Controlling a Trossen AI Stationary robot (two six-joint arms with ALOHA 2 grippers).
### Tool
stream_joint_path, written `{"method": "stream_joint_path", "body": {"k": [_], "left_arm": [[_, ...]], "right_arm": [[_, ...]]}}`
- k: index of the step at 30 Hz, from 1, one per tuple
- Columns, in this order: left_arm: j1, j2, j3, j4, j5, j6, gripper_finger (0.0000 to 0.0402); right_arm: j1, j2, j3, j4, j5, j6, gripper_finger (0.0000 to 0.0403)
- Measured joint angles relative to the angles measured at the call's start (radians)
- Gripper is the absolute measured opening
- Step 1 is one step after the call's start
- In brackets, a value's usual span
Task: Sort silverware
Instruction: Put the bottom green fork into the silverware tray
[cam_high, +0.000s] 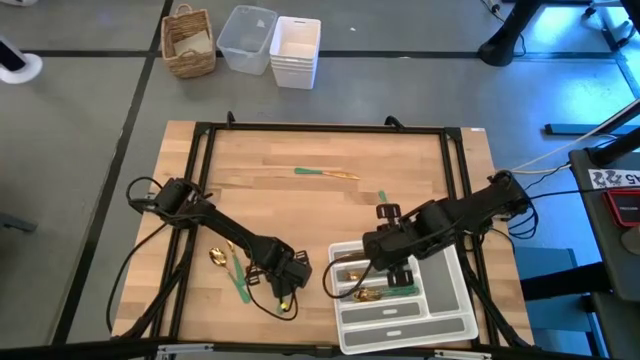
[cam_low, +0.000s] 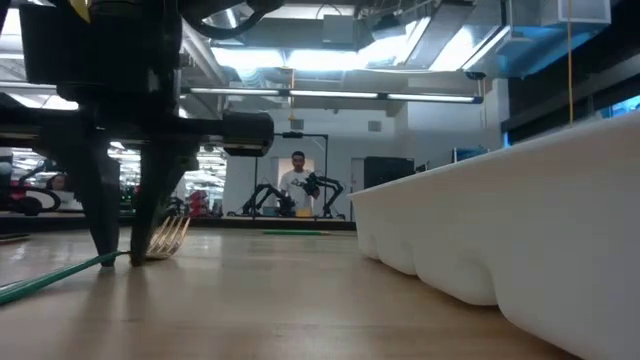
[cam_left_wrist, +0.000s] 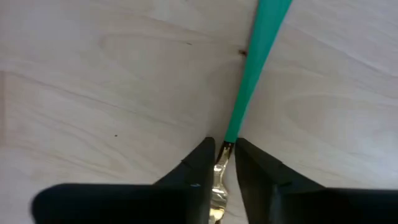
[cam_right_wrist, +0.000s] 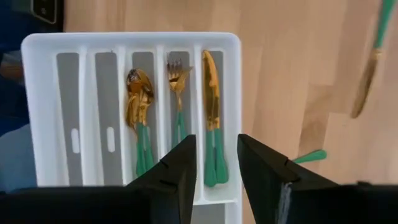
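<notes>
Wooden table — left hand hides fork head.

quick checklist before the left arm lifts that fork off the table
1. Left gripper down at the fork, fingers on either side where the gold neck meets the green handle: ok.
2. Grip fully closed on the fork: not yet.
3. Fork flat on the wooden table: ok.
4. Tray has a fork slot with a fork already in it: ok.
5. Right gripper open and empty above the tray, so in the way of a drop: not ok.
</notes>
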Motion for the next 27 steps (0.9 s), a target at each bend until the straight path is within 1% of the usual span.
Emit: {"method": "stream_joint_path", "body": {"k": [3,5,9,12,17,19,23,27], "left_arm": [[0.004,-0.005,-0.002,-0.001,0.001,-0.013,0.0019],[0.009,-0.005,0.002,-0.001,0.003,-0.062,0.0009],[0.019,-0.002,0.019,-0.007,0.015,-0.179,0.0013],[0.031,-0.011,0.023,0.023,0.020,-0.237,0.0007],[0.057,-0.061,0.025,0.055,0.025,-0.337,0.0006],[0.067,-0.083,0.024,0.067,0.045,-0.365,0.0005],[0.085,-0.137,0.025,0.141,0.086,-0.436,0.0005],[0.101,-0.173,0.025,0.300,0.092,-0.487,0.0004]], "right_arm": [[0.000,-0.017,0.000,-0.008,0.041,0.001,0.0120],[0.000,-0.031,0.000,-0.021,0.072,0.002,0.0120],[0.000,-0.057,0.000,-0.036,0.121,0.001,0.0120],[0.000,-0.085,0.000,-0.037,0.144,0.001,0.0120],[0.000,-0.133,-0.001,-0.037,0.213,-0.007,0.0120],[0.000,-0.153,-0.001,-0.037,0.240,-0.025,0.0120],[0.000,-0.188,-0.001,-0.037,0.290,-0.032,0.0120],[0.000,-0.218,-0.001,-0.037,0.343,-0.034,0.0120]]}}
